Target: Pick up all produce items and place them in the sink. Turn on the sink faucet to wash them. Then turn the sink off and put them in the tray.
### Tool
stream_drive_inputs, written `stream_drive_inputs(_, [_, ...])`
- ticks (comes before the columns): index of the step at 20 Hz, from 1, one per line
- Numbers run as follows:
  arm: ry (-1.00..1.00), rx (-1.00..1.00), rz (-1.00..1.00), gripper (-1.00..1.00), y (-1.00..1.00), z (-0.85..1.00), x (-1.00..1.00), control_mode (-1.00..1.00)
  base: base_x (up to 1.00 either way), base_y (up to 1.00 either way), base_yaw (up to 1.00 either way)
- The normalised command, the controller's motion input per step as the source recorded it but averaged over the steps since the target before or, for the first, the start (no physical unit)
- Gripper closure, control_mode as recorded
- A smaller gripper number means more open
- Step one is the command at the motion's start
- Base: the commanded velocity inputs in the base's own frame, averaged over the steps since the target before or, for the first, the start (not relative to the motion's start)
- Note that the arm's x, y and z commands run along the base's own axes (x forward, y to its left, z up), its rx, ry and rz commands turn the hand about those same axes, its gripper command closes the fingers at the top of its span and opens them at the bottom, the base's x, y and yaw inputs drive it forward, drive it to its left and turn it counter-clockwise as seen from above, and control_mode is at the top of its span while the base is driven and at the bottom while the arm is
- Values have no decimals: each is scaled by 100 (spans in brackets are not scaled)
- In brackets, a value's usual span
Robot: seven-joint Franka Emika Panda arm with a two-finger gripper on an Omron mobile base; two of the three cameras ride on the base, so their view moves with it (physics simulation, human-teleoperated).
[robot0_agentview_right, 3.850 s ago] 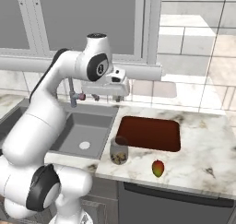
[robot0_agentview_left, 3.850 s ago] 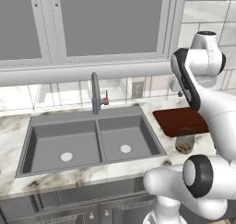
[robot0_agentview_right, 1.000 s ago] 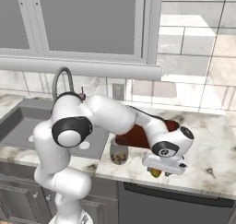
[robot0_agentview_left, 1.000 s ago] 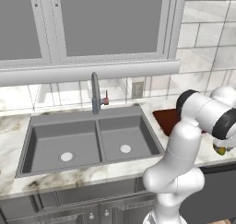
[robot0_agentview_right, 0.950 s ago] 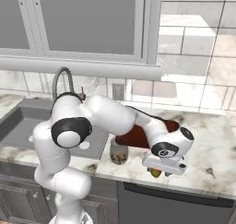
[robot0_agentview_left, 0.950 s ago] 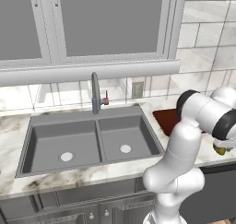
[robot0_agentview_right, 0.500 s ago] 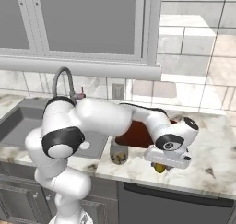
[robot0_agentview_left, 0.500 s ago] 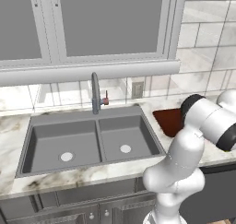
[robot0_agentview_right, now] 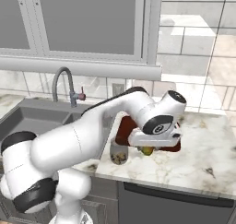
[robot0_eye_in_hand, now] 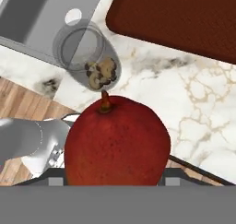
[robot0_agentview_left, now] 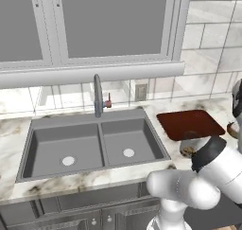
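A red fruit with a short stem (robot0_eye_in_hand: 115, 140) fills the lower middle of the hand view, and my gripper (robot0_eye_in_hand: 115, 179) is shut on it. In the right base view the fruit (robot0_agentview_right: 147, 150) hangs under the hand (robot0_agentview_right: 152, 140), just above the marble counter in front of the dark red tray (robot0_agentview_right: 122, 130). The fruit (robot0_agentview_left: 232, 128) also peeks in at the right edge of the left base view. To the left are the grey double sink (robot0_agentview_left: 99, 129) and its gooseneck faucet (robot0_agentview_left: 97, 94).
A glass jar holding nuts (robot0_agentview_right: 119, 155) stands on the counter between the sink and the fruit, close to the front edge. It appears again as the jar (robot0_eye_in_hand: 87, 57) just beyond the fruit. The tray (robot0_eye_in_hand: 184, 20) lies behind it. A window runs above the faucet (robot0_agentview_right: 62, 78).
The jaws have closed on the fruit. The hand has risen with it off the counter and come back toward the tray's front edge.
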Motion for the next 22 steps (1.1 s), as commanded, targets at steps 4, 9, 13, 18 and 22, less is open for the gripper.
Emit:
stream_drive_inputs(4, [-10,-12,20,100,100,100,-1,-100,0,0,0])
stream_drive_inputs(9, [0,-6,29,100,100,76,14,-100,0,0,0])
stream_drive_inputs(13, [0,-3,30,100,100,21,36,-100,0,0,0])
stream_drive_inputs(18, [0,0,31,100,100,-9,72,-100,0,0,0])
stream_drive_inputs(22, [6,0,41,100,100,-37,91,-100,0,0,0])
